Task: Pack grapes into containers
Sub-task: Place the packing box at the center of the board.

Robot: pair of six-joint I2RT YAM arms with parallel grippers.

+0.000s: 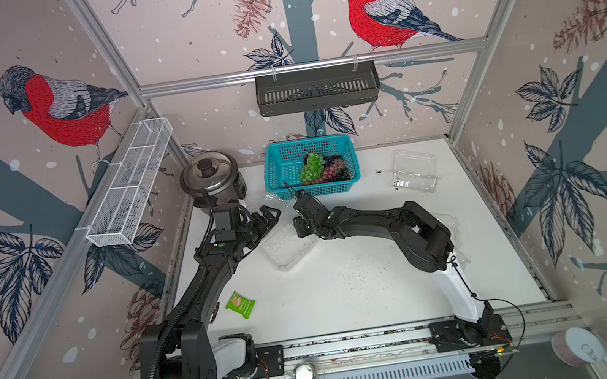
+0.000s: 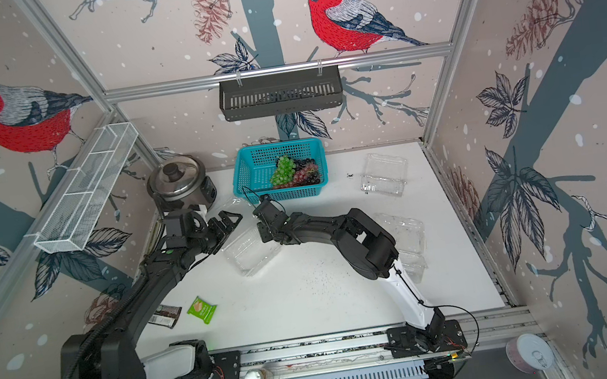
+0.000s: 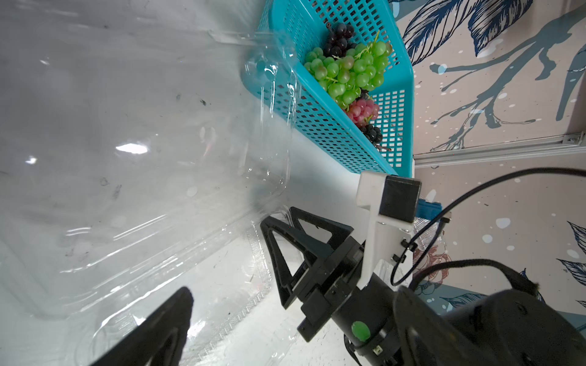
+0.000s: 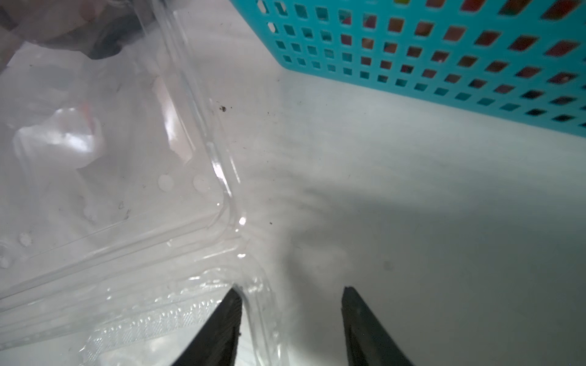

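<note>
Green, red and dark grapes [image 1: 321,170] [image 2: 291,172] [image 3: 347,74] lie bunched in the teal basket [image 1: 271,170]. A clear container [image 1: 285,246] [image 2: 251,255] lies open on the table between my two grippers, with its lid [image 3: 126,152] raised. My left gripper [image 1: 268,219] is open beside the lid; both fingers show in the left wrist view. My right gripper [image 1: 300,227] [image 4: 291,296] stands open, with the container's corner rim [image 4: 253,294] between its fingers, close to one. A second container [image 1: 415,171] sits at back right. A third [image 2: 406,240] lies under the right arm.
A steel rice cooker [image 1: 211,178] stands left of the basket. A green snack packet [image 1: 240,305] and a dark bar [image 2: 165,316] lie at front left. A white wire shelf [image 1: 129,181] and a black rack [image 1: 316,89] hang on the walls.
</note>
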